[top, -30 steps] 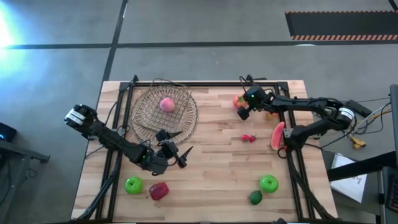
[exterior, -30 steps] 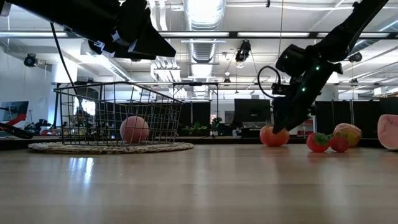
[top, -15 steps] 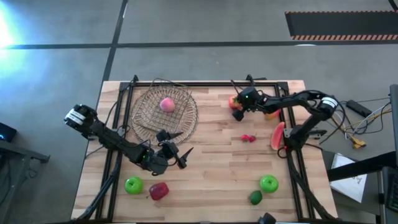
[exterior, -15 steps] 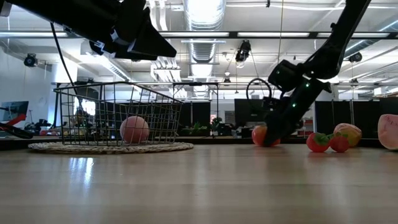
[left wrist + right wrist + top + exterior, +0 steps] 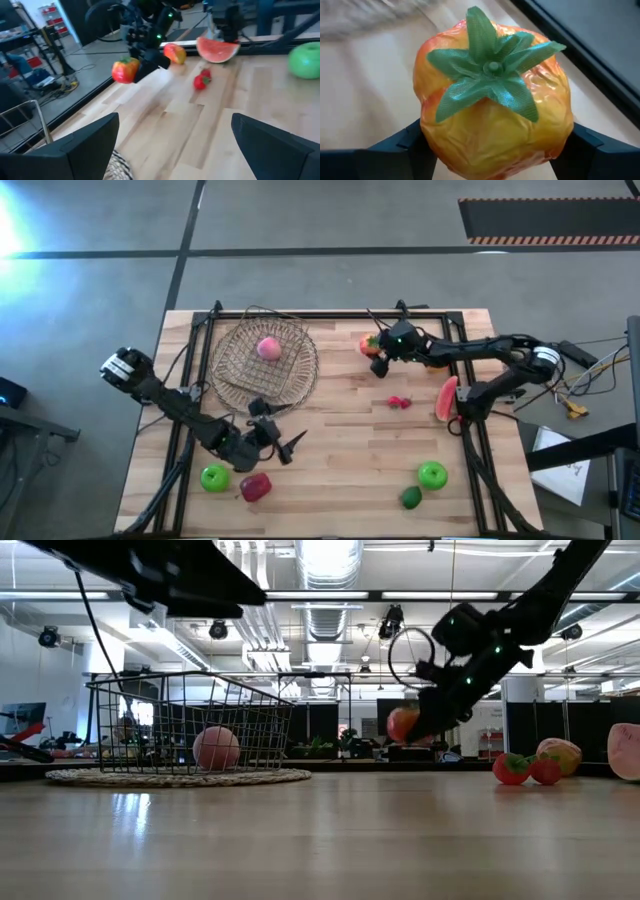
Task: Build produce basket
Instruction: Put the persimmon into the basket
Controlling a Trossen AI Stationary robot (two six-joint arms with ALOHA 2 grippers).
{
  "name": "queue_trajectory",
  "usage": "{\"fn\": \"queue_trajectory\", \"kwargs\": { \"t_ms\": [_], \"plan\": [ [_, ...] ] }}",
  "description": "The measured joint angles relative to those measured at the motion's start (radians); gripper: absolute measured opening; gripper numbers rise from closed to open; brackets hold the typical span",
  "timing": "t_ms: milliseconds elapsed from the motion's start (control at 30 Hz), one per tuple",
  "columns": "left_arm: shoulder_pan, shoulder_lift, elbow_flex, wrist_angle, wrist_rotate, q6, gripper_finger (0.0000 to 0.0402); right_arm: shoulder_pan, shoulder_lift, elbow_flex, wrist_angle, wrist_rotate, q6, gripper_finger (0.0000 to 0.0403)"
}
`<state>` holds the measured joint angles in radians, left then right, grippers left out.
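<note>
Orange tomato (image 5: 492,97), clamped between the right gripper's (image 5: 378,348) fingers and lifted clear of the table right of the basket (image 5: 265,360), should travel level and be released low beside the peach (image 5: 268,348); left gripper (image 5: 280,442) waits open.

The light wooden plank counter (image 5: 340,430) shows pale striped boards. The see-through basket of thin silvery wire grid (image 5: 262,360) sits on a round tan woven wicker mat (image 5: 180,777) and holds a soft pink round toy peach (image 5: 268,348). The crinkled orange-yellow toy tomato (image 5: 492,100) has a green mesh star-shaped leaf cap. The toy watermelon slice (image 5: 217,49) is red with a green rind. Two bright green round toy apples (image 5: 432,474) (image 5: 214,477), a dark red toy apple (image 5: 255,486), a dark green small piece (image 5: 411,498) and tiny red berries (image 5: 399,402) dot the counter.
</note>
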<state>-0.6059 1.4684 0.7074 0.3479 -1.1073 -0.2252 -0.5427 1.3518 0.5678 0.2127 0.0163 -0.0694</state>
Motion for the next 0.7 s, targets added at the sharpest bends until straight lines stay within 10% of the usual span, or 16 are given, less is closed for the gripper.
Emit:
{"fn": "queue_trajectory", "kwargs": {
  "t_ms": [367,700],
  "plan": [
    [-0.193,-0.217,0.0,0.002,-0.277,0.027,0.0368,0.286,-0.044,0.224,-0.075,0.0,0.098,0.0282],
    [-0.222,-0.356,0.004,0.015,-0.297,0.057,0.0368,0.322,0.303,0.767,-0.293,-0.095,-0.002,0.0282]
  ]
}}
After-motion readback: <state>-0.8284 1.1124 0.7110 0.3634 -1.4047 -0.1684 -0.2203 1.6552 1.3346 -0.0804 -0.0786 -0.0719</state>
